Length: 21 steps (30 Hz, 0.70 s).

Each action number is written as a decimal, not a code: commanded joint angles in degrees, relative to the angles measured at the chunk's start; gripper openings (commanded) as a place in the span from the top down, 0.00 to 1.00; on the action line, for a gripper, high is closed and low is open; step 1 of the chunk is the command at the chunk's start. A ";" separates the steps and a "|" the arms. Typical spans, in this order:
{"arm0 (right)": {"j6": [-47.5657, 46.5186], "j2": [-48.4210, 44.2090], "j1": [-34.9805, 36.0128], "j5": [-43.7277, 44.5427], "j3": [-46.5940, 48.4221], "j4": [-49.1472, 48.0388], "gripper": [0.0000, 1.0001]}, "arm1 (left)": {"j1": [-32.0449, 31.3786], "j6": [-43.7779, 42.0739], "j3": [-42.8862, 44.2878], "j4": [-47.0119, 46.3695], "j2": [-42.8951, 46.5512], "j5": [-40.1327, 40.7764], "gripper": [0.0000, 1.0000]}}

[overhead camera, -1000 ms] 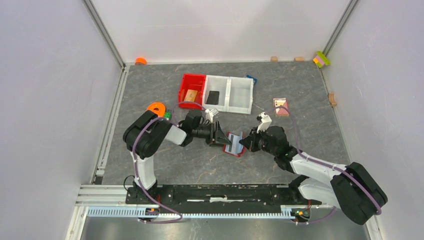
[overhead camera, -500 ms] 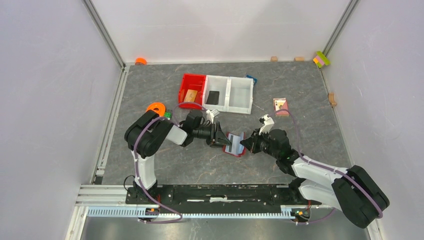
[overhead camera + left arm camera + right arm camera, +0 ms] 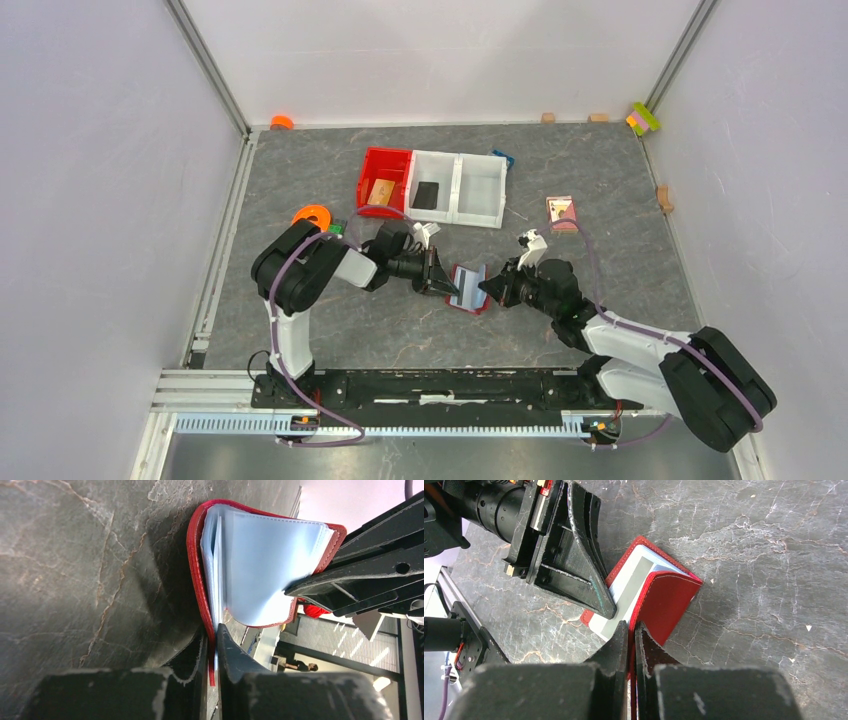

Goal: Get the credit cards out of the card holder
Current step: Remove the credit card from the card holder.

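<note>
Left pincer [image 3: 448, 288] shifted slightly; it and right pincer [image 3: 488, 287] clamp the card holder [image 3: 469, 291] (open between them).

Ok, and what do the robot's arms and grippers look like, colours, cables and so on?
The left arm and right arm each have bulky black joint housings, white links and a purple cable looping alongside. The left gripper and right gripper are black, with flat triangular fingers scuffed pale along the edges.
</note>
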State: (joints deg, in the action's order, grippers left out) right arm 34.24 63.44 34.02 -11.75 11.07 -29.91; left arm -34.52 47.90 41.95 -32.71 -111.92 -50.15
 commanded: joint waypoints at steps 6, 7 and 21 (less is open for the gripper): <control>-9.21 -5.03 -0.04 11.18 4.25 17.96 0.90 | 0.73 -2.73 0.62 0.49 0.97 1.88 0.98; -10.13 -5.31 -0.10 14.06 4.93 20.86 0.87 | 0.92 -2.60 0.35 0.03 1.29 1.90 0.98; -14.61 -10.55 -0.09 20.92 10.42 31.95 0.41 | 1.39 0.13 -2.26 -6.97 4.31 0.17 0.98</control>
State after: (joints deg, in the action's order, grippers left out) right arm 23.09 59.09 34.00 10.96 20.67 3.75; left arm -33.39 47.51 40.16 -35.64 -110.04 -48.77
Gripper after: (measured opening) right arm 0.538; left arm 0.054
